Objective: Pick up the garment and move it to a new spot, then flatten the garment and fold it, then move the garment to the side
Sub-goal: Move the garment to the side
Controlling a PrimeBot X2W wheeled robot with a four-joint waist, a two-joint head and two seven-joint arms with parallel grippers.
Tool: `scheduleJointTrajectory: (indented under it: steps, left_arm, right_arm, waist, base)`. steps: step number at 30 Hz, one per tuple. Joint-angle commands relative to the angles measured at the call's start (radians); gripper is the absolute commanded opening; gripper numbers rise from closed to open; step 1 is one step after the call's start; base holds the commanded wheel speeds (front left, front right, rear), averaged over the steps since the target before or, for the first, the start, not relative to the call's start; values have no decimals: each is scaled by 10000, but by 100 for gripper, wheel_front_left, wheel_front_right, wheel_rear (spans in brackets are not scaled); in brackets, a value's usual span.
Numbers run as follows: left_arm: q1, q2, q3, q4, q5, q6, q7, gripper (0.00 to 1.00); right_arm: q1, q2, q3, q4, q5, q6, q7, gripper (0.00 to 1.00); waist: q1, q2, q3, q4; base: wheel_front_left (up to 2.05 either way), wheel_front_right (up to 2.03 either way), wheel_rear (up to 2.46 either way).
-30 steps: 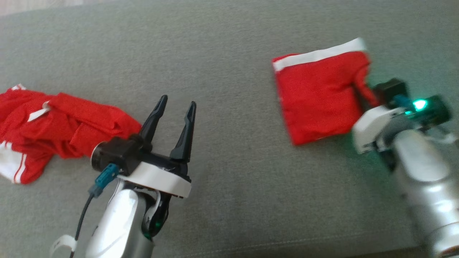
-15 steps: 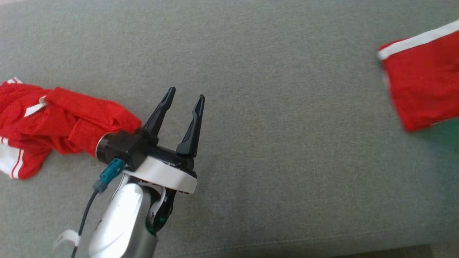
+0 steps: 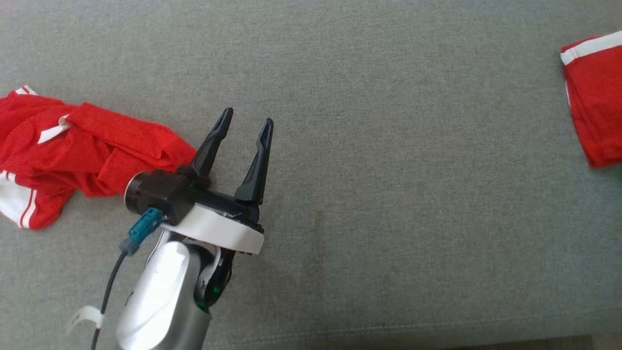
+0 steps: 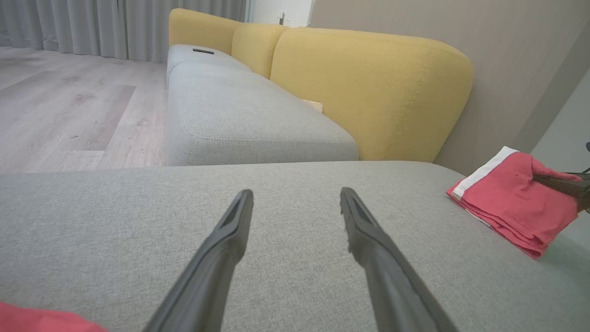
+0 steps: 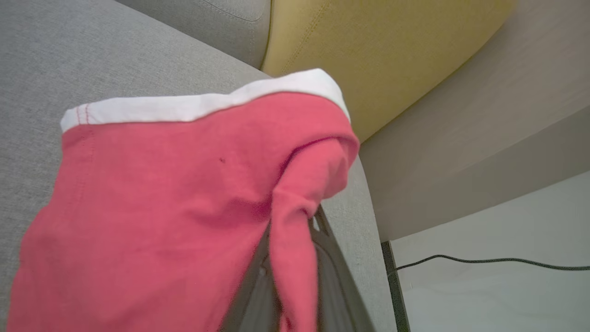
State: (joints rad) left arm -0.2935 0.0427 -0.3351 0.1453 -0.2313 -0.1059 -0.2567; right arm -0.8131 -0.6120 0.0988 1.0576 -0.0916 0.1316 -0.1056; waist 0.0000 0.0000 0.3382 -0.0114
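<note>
The folded red garment (image 3: pixel 595 107) with a white band lies at the far right edge of the grey sofa seat (image 3: pixel 388 170). In the right wrist view my right gripper (image 5: pixel 299 240) is shut on a bunched edge of the garment (image 5: pixel 161 193). The left wrist view shows that garment (image 4: pixel 511 198) at the right, with a dark finger (image 4: pixel 562 182) of the right gripper pinching it. My left gripper (image 3: pixel 248 116) hovers open and empty over the seat, its fingers (image 4: pixel 221 249) spread wide.
A second, crumpled red-and-white garment (image 3: pixel 73 155) lies at the seat's left, just beside my left gripper. Yellow backrests (image 4: pixel 368 92) stand behind. Beyond the seat's right edge (image 5: pixel 368 221) is a pale wall with a black cable (image 5: pixel 484 262) in front of it.
The folded garment has slid far to the right across the seat, held by my right gripper, whose arm has left the head view. My left gripper has barely moved.
</note>
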Motion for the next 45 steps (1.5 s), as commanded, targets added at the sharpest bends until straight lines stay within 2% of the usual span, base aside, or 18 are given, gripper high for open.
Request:
scheduleJointTrajectory:
  steps: [1,2,3,4,11,15,23,28,32,38,45]
  left_arm:
    - [-293,75,389,-339,-1,-9,-51,100]
    - [-296,75,405,-334,4,-14,-51,100]
    - [-299,75,422,-328,9,-19,-51,100]
    - [-300,75,441,-317,12,-25,-51,100]
    - [-195,75,533,-216,-43,-33,-51,100]
    - [-93,75,571,-217,-100,-16,-51,100]
    - [379,75,939,-354,-182,132,-51,100]
    - [867,75,1234,-452,-213,186,-51,100]
    - [1300,75,1437,-496,-234,220,-51,100]
    - [1844,75,1530,-500,-253,237,-51,100]
    - [2359,75,1649,-506,-352,285,-51,100]
  right_arm:
    - [-166,-201,-107,-142,-105,-9,0,0]
    - [-163,-166,-229,-151,-185,-9,-1,14]
    - [-162,-130,-383,-163,-251,-9,-4,71]
    - [-161,-64,-564,-154,-279,-9,30,100]
    - [-99,516,-1206,-531,-749,-9,-65,100]
    - [-60,1104,-1408,-985,-821,-9,-340,100]
    - [601,3038,-1588,-2476,-55,-9,-940,100]
    - [1872,4278,-1380,-4065,645,-9,-1047,100]
    - [3154,4985,-1147,-5450,1108,-9,-1121,100]
    - [4756,5494,-998,-6631,1374,-9,-1293,100]
    - [6257,5612,-947,-7482,1960,-9,-1500,100]
  waist:
    - [0,0,7,-2]
    - [0,0,9,-4]
    - [0,0,6,-6]
    - [0,0,-9,-14]
    - [0,0,-380,-111]
    - [0,0,-781,-162]
    - [0,0,-1837,-150]
    - [0,0,-2496,-67]
    - [0,0,-2878,-10]
    - [0,0,-3156,26]
    - [0,0,-3336,40]
  base:
    - [0,0,0]
    - [0,0,0]
    - [0,0,0]
    - [0,0,0]
    - [0,0,0]
    - [0,0,0]
    - [0,0,0]
    - [0,0,0]
    - [0,0,0]
    - [0,0,0]
    - [0,0,0]
